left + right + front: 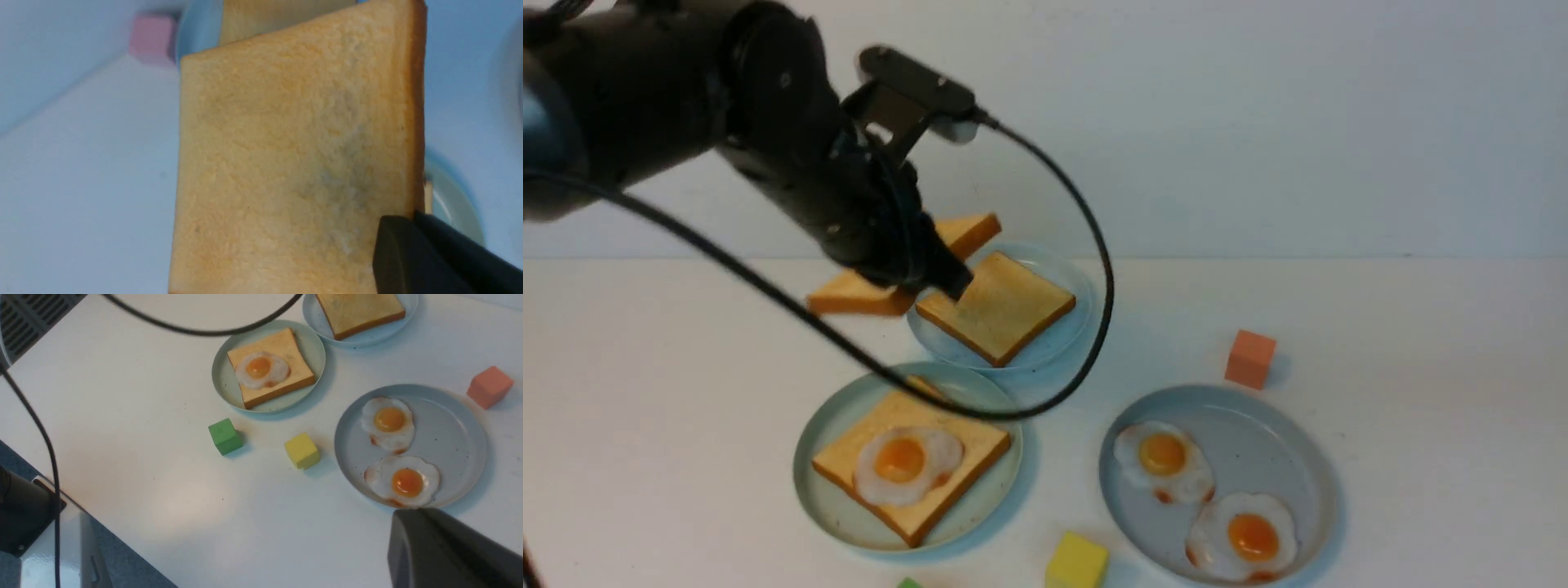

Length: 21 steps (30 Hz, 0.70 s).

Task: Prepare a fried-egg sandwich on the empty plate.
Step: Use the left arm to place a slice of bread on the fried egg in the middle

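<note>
White worktop [1405, 343] runs back to a plain pale wall, and most of it lies bare to the robot's left of the plates. The left jaws are closed on one edge of a toast slice [854, 296], which hangs clear of the worktop just beside the light-blue plate [1058, 339], where another slice [1001, 310] lies flat. The mint-green plate [837, 412], nearer the robot, already carries a toast base [968, 461] with a fried egg [907, 464] on it, so the held slice looks meant as the lid. It seems light and stiff, and thick enough for an edge grip, though it may swing. The glossy egg could slide under it. The way across is short, but the arm's cable [1107, 278] loops over the mint plate's far rim, and a yellow cube [1076, 562] and the grey plate [1282, 441] stand near. The right jaws, seen only in part, are closed, gripping nothing that shows.
</note>
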Each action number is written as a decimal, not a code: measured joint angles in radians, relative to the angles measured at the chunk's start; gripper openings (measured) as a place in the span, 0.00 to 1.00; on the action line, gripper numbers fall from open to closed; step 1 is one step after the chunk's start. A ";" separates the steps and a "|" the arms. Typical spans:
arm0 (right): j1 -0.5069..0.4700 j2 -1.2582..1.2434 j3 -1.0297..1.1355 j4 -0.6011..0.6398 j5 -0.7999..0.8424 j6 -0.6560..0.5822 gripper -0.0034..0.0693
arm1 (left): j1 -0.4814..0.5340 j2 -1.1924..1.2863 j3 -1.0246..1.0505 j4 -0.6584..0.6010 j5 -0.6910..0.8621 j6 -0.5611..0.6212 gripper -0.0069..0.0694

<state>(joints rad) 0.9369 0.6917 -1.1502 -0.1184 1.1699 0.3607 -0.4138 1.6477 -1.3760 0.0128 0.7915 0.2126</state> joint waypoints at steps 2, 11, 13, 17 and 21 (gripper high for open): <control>0.000 0.000 0.000 0.000 0.000 -0.011 0.10 | -0.017 -0.049 0.133 0.014 -0.035 -0.007 0.08; 0.000 0.000 0.000 0.000 -0.019 -0.022 0.11 | -0.128 -0.054 0.318 0.153 -0.185 -0.126 0.07; 0.000 0.000 0.000 0.001 -0.021 -0.022 0.11 | -0.135 -0.031 0.319 0.185 -0.172 -0.152 0.07; 0.000 0.000 0.000 0.001 -0.021 -0.022 0.11 | -0.136 0.009 0.320 0.204 -0.174 -0.164 0.07; 0.000 0.000 0.000 0.001 -0.021 -0.022 0.11 | -0.136 0.031 0.320 0.204 -0.199 -0.166 0.07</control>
<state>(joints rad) 0.9369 0.6917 -1.1502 -0.1177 1.1485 0.3388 -0.5500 1.6786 -1.0563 0.2168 0.5922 0.0465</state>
